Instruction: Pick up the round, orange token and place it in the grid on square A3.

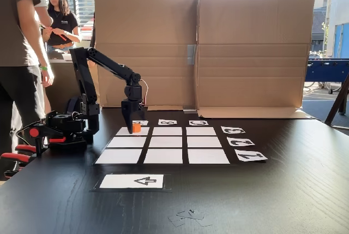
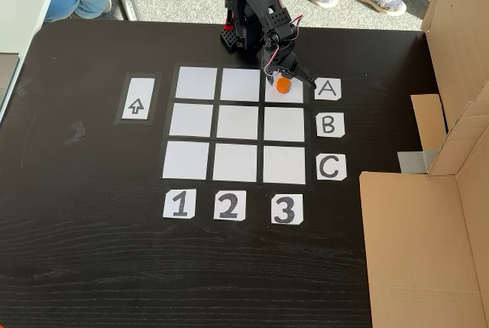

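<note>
The orange token [image 2: 283,84] [image 1: 136,127] stands on the top-right cell of the grid [image 2: 237,121] in a fixed view, the cell lined up with card A [image 2: 327,89] and card 3 [image 2: 283,209]. This square A3 [image 2: 295,96] is the far-left cell [image 1: 143,132] in the side-on fixed view. My gripper [image 2: 289,81] [image 1: 133,129] points straight down over that cell. Its jaws look spread, with the token beside one finger and a gap to the other. The token seems to rest on the paper.
A white arrow card [image 2: 136,105] [image 1: 132,181] lies beside the grid. The arm's base [image 2: 233,36] stands at the table edge beside a second device with red parts [image 1: 38,136]. Cardboard walls [image 1: 202,48] [image 2: 428,244] border the table. People [image 1: 22,37] stand behind.
</note>
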`<control>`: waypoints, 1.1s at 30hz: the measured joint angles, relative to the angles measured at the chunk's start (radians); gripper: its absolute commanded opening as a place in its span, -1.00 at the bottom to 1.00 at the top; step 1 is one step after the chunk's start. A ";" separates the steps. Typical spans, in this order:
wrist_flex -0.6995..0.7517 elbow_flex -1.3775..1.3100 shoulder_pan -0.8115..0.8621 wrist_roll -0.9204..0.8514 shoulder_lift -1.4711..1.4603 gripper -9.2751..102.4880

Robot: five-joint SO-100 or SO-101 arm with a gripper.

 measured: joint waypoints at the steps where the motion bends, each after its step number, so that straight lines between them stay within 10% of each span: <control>1: 0.002 0.000 0.009 -0.003 0.015 0.47; 21: 0.081 -0.586 0.620 0.094 0.518 0.44; 24: 0.049 -0.701 0.772 0.124 0.569 0.14; 28: -0.008 -0.738 1.000 0.190 0.600 -0.76; 33: -0.207 -0.640 1.505 0.354 0.753 -0.84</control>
